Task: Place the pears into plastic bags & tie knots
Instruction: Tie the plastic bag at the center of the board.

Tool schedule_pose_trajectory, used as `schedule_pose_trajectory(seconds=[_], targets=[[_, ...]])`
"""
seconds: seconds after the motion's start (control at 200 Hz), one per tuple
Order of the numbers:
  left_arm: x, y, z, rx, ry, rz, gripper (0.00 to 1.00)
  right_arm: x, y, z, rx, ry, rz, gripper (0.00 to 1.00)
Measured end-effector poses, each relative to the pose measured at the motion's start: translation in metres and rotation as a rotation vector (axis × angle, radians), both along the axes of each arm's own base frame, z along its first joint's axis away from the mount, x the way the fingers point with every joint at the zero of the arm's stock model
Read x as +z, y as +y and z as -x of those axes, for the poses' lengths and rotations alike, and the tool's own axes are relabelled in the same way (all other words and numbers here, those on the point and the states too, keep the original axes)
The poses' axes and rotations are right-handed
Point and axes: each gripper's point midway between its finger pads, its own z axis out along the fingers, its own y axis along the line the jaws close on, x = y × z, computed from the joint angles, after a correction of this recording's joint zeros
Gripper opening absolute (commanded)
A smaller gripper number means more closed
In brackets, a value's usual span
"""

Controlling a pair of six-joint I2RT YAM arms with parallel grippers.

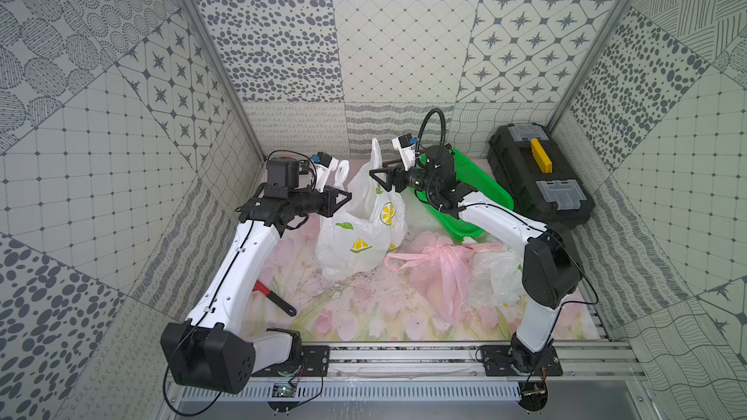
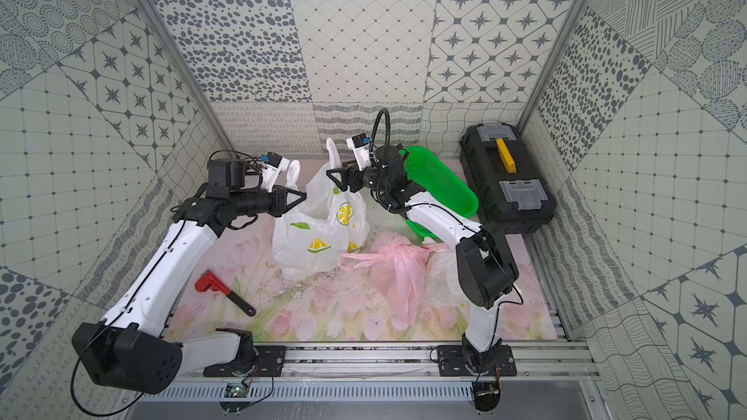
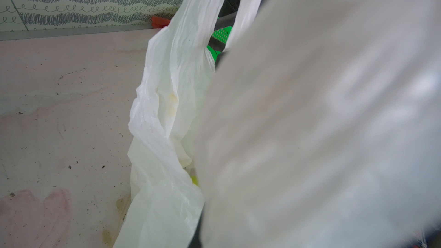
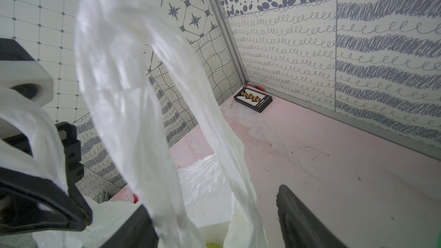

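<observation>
Lemon-print bag held for knotting.
Top views: the lemon-print bag (image 1: 355, 236) stands just beside the green basket (image 1: 481, 183), with the left end effector (image 1: 348, 195) clamped on its edge. Right wrist view: the right end effector (image 4: 212, 199) is apart, astride a handle (image 4: 133, 87); closing low on it should give a secure hold.

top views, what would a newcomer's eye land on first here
The white lemon bag standing mid-table, with the left gripper shut on one side of it and the right gripper open around its raised handle. Next comes the bunched pink bag lying to its right, then the green basket and black toolbox at the back right.
</observation>
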Motion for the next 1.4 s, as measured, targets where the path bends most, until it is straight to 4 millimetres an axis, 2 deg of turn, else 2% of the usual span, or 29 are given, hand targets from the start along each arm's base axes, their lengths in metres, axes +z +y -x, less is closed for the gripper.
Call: schedule_pose_trajectory(seconds=[0.235, 0.415, 0.495, 0.575, 0.7, 0.8, 0.886, 0.991, 1.216, 1.306, 1.341, 1.401], targets=[[-0.003, 0.000, -0.002, 0.003, 0.017, 0.003, 0.00, -0.005, 0.010, 0.007, 0.036, -0.023, 0.019, 0.70], [-0.004, -0.001, -0.003, 0.000, 0.020, 0.004, 0.00, -0.017, 0.009, -0.013, 0.029, -0.008, 0.017, 0.77], [-0.004, -0.001, -0.003, -0.001, 0.021, 0.006, 0.00, -0.023, 0.010, -0.023, 0.029, -0.003, 0.017, 0.75], [-0.004, -0.002, -0.002, -0.007, 0.022, 0.010, 0.00, -0.027, 0.010, -0.031, 0.031, 0.005, 0.013, 0.65], [-0.003, -0.004, -0.003, -0.016, 0.027, 0.016, 0.00, -0.028, 0.014, -0.034, 0.047, 0.027, -0.011, 0.31], [-0.004, -0.003, -0.005, -0.010, 0.051, 0.006, 0.00, -0.023, 0.015, -0.031, 0.057, 0.036, -0.034, 0.14], [-0.005, 0.000, -0.010, 0.008, 0.078, -0.016, 0.00, -0.025, 0.011, -0.020, 0.055, 0.050, -0.017, 0.06], [-0.008, 0.001, -0.017, 0.018, 0.133, -0.042, 0.00, -0.027, 0.002, 0.001, 0.036, 0.059, 0.056, 0.01], [-0.023, -0.007, -0.025, -0.032, 0.272, -0.101, 0.00, -0.011, 0.002, 0.073, 0.088, -0.068, 0.303, 0.00], [-0.029, -0.017, -0.023, -0.084, 0.311, -0.121, 0.09, -0.015, 0.004, 0.091, 0.130, -0.092, 0.411, 0.00], [-0.030, -0.021, -0.020, -0.107, 0.317, -0.126, 0.16, -0.018, 0.002, 0.093, 0.135, -0.093, 0.449, 0.00], [-0.030, -0.028, -0.013, -0.154, 0.316, -0.131, 0.22, -0.024, -0.005, 0.092, 0.133, -0.089, 0.523, 0.00]])
